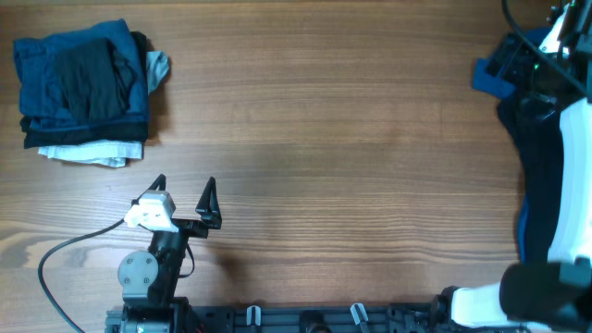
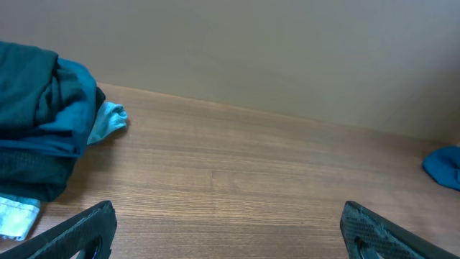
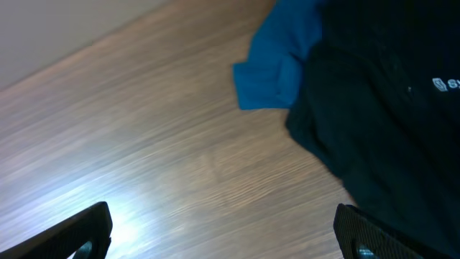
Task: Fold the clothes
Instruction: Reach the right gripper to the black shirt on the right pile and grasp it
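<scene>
Two sets of jaws, both mine, both spread wide and holding nothing. My left gripper hangs over bare table at about seven o'clock in the overhead view, fingertips pointing toward twelve. My right gripper is out near two o'clock by the table's right edge, and its wrist camera looks onto the unfolded work: a black T-shirt with a small white logo, lying rumpled. A blue shirt touches it on the ten o'clock side in that view, and I cannot tell which of them lies on top where they meet. At ten o'clock overhead a pile of folded garments sits just beyond my left gripper's fingertips, blue uppermost with dark and white layers beneath. I judge the step in hand to be the reach for the next garment, with nothing gripped yet. The next move calls for my right jaws to come down on an edge of the black T-shirt, pinch that cloth alone and draw it toward the middle, where my left can help spread it flat. Catching the blue shirt along with it is the likely slip.
</scene>
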Available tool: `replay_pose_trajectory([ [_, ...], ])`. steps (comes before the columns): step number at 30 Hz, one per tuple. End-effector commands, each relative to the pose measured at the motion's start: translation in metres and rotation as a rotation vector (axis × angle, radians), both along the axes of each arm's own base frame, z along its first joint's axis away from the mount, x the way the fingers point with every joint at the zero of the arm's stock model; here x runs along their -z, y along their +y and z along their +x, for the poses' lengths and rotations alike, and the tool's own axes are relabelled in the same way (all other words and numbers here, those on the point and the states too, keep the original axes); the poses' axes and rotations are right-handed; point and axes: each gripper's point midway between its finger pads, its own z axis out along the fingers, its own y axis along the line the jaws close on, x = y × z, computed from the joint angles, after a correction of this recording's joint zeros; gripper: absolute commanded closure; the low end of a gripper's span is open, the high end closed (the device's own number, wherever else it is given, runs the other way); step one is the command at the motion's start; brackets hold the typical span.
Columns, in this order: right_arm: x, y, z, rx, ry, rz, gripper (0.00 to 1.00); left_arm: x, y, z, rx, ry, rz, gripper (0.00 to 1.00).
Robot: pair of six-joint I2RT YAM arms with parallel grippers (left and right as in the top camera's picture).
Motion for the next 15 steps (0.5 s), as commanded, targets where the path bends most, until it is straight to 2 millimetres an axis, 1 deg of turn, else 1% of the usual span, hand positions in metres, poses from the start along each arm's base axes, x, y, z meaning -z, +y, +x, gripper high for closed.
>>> replay_pose_trajectory([
  [1, 0.005, -0.018, 0.012, -0.015, 0.014, -0.079, 0.00, 0.002, 0.003, 0.000, -0.015, -0.001, 0.020, 0.00],
  [2, 0.008, -0.022, 0.012, -0.022, 0.029, -0.104, 0.00, 0.002, 0.003, 0.000, -0.015, -0.001, 0.020, 0.00],
  [4, 0.013, -0.025, 0.013, -0.029, 0.051, -0.125, 0.09, 0.002, 0.003, 0.000, -0.015, -0.001, 0.020, 0.00],
  [5, 0.017, -0.027, 0.015, -0.024, 0.058, -0.129, 0.17, 0.002, 0.003, 0.000, -0.015, -0.001, 0.020, 0.00],
  [6, 0.021, -0.030, 0.017, -0.017, 0.067, -0.137, 0.29, 0.002, 0.003, 0.000, -0.015, -0.001, 0.020, 0.00],
  [8, 0.031, -0.035, 0.020, -0.002, 0.085, -0.154, 0.44, 0.002, 0.003, 0.000, -0.015, -0.001, 0.020, 0.00],
  [9, 0.040, -0.040, 0.023, 0.010, 0.105, -0.166, 0.51, 0.002, 0.003, 0.000, -0.015, -0.001, 0.020, 0.00],
  [10, 0.048, -0.043, 0.024, 0.018, 0.125, -0.171, 0.55, 0.002, 0.003, 0.000, -0.015, -0.001, 0.020, 0.00],
  [13, 0.074, -0.049, 0.029, 0.026, 0.183, -0.170, 0.53, 0.002, 0.003, 0.000, -0.015, -0.001, 0.020, 0.00],
  [15, 0.095, -0.053, 0.031, 0.031, 0.228, -0.157, 0.53, 0.002, 0.003, 0.000, -0.015, -0.001, 0.020, 0.00],
])
